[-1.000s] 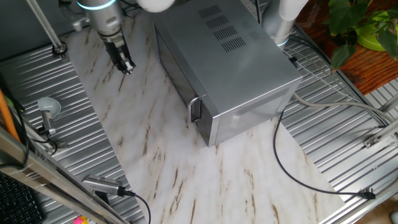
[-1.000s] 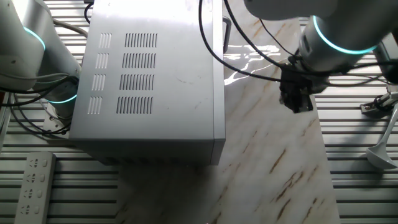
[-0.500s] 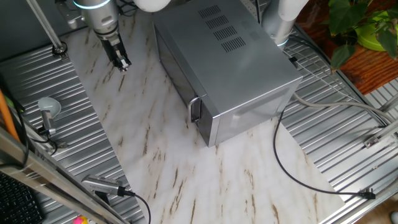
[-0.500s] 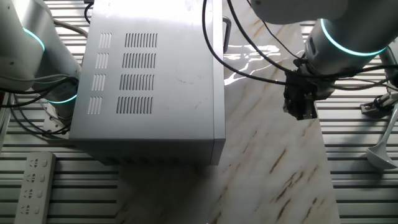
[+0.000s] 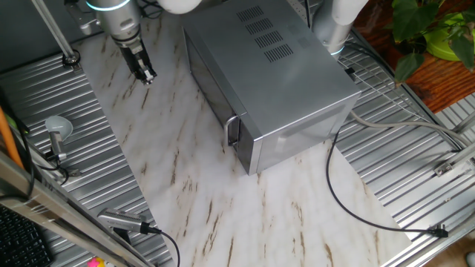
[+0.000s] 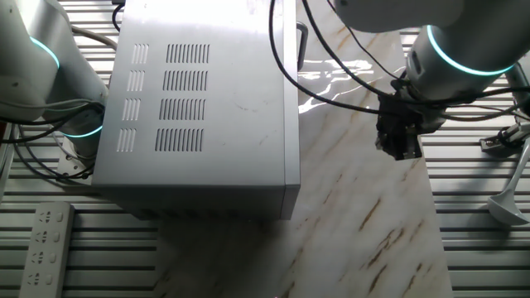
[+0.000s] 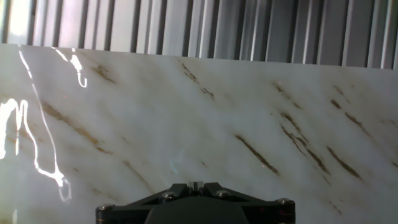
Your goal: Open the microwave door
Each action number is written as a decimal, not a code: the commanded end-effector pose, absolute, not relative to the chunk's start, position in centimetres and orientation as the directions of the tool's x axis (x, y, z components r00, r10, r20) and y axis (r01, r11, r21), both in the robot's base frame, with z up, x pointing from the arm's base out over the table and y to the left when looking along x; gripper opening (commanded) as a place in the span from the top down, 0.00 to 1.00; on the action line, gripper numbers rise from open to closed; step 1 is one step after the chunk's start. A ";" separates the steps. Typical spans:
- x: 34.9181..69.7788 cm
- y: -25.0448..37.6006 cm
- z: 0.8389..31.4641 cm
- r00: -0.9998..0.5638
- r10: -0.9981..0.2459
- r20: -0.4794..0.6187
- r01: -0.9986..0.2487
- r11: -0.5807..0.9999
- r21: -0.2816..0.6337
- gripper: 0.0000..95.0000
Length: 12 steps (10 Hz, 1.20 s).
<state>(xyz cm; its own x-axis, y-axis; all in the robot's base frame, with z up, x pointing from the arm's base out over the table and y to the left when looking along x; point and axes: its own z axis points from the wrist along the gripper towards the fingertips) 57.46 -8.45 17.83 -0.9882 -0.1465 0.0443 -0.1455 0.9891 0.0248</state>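
The silver-grey microwave (image 5: 282, 81) stands on the marble table top; its vented top also shows in the other fixed view (image 6: 207, 108). Its dark door (image 5: 210, 93) faces left and is shut, with the vertical silver bar handle (image 5: 232, 132) at its near edge; the handle also shows in the other fixed view (image 6: 301, 41). My gripper (image 5: 146, 76) hangs over the marble, well left of the door and empty, fingers pressed together. It also shows in the other fixed view (image 6: 396, 149). The hand view shows the closed fingertips (image 7: 195, 185) over bare marble; the microwave is out of that view.
A white robot arm base (image 5: 338, 22) stands behind the microwave. Cables (image 5: 356, 208) run over the table right of it. A ladle (image 5: 56, 133) lies on the ribbed metal surface at left. A power strip (image 6: 45, 244) lies near the microwave's rear corner.
My gripper moved a little away from the microwave during the first half second, then stayed still. The door has not moved.
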 end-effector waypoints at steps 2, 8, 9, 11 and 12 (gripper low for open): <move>57.4 -8.4 17.9 -0.987 -0.151 0.044 -0.150 0.988 0.035 1.00; 50.9 -1.5 19.6 -0.997 -0.058 0.052 -0.057 0.998 0.021 1.00; 50.3 -0.2 19.7 -0.998 -0.036 0.055 -0.035 0.999 0.017 1.00; 51.0 -0.5 19.6 -0.998 -0.050 0.045 -0.049 0.999 0.019 1.00; 51.8 -1.4 19.7 -0.997 -0.061 0.042 -0.060 0.998 0.020 1.00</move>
<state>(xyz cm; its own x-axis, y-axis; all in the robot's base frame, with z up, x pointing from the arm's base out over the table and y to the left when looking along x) 51.78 -1.73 19.63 -0.9983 -0.0470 0.0344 -0.0466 0.9988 0.0136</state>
